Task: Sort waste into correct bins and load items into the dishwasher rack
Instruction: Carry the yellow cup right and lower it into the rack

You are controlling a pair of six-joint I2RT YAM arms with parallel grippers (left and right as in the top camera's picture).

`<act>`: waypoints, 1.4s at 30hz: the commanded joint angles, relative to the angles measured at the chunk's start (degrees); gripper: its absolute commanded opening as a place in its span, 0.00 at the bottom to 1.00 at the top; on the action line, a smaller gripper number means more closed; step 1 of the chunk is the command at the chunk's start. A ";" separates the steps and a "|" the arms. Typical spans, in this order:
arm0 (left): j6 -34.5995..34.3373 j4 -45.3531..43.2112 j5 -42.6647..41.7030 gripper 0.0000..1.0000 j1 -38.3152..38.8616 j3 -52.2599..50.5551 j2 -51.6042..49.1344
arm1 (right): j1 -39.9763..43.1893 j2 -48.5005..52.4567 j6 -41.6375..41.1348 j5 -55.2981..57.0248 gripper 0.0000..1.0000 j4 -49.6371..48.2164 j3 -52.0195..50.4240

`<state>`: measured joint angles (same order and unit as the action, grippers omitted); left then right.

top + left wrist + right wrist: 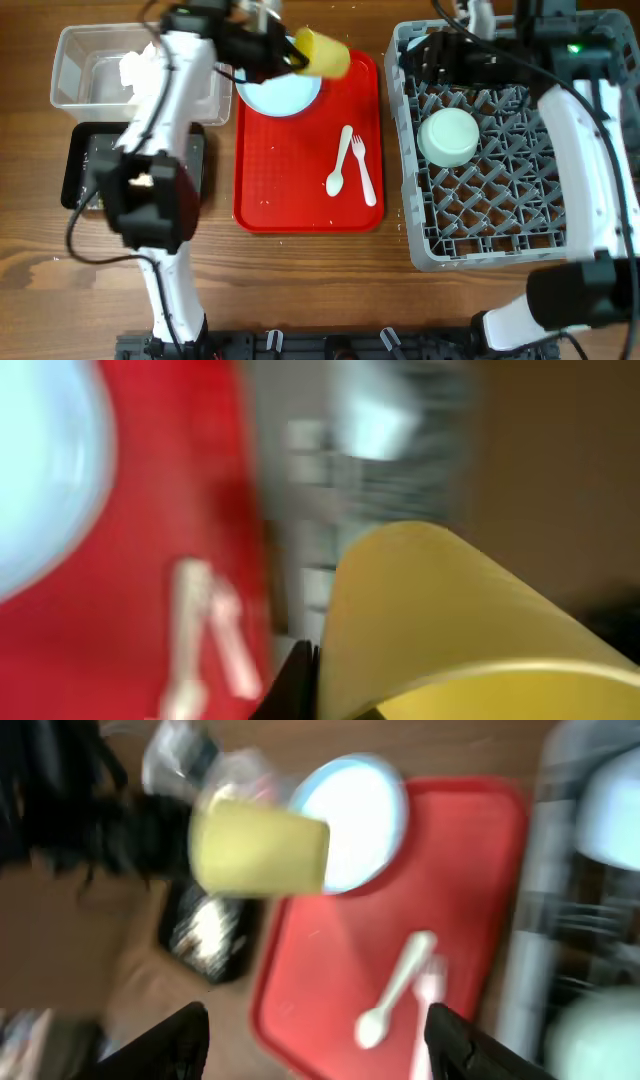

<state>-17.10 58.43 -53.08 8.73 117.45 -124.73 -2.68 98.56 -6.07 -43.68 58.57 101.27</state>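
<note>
Above the red tray's [290, 170] far edge, the left hand [294, 58] is pinching the small yellow cup [322, 53], tipped sideways, base pointing right toward the dishwasher rack [412, 240], where the right hand [320, 1045] is hovering spread.

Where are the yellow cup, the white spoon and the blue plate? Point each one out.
yellow cup [322, 55], overhead view, on its side wall.
white spoon [341, 158], overhead view, middle of the handle.
blue plate [285, 95], overhead view, on its bare inner face.

The table [300, 290] is grained wood, the red tray [290, 170] glossy plastic, the rack [500, 215] matt grey plastic, the yellow cup [324, 54] smooth.
</note>
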 commanded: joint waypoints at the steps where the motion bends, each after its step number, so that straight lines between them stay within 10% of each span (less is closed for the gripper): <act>1: 0.39 0.98 -31.28 0.04 -1.88 0.74 2.49 | -1.75 4.59 11.10 -21.51 0.71 -1.79 -0.48; 12: 1.88 1.01 -34.34 0.04 3.45 0.74 2.49 | -5.99 7.63 10.49 -37.44 0.74 -18.16 -0.48; 19: 1.88 0.98 -34.29 0.04 3.76 0.74 2.49 | -5.99 7.63 7.41 -37.46 0.49 -21.88 -0.48; 24: 1.86 -0.59 -34.32 1.00 2.58 0.74 2.49 | -1.81 6.64 4.24 -33.86 0.43 -22.27 -0.46; 26: 1.84 -4.33 -33.75 1.00 -0.50 0.74 2.49 | 0.68 5.73 4.98 -23.06 0.43 -16.20 -0.46; 33: -10.23 2.32 29.33 1.00 -12.24 0.74 2.49 | 2.43 -5.57 2.25 15.19 0.44 1.66 -0.46; 42: -10.19 4.63 33.31 1.00 -13.35 0.74 2.49 | 2.45 -11.06 2.54 21.86 0.45 8.59 -0.46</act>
<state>-26.55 63.05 -21.19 -4.62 117.60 -122.93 -0.12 87.79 -3.88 -23.24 66.85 100.53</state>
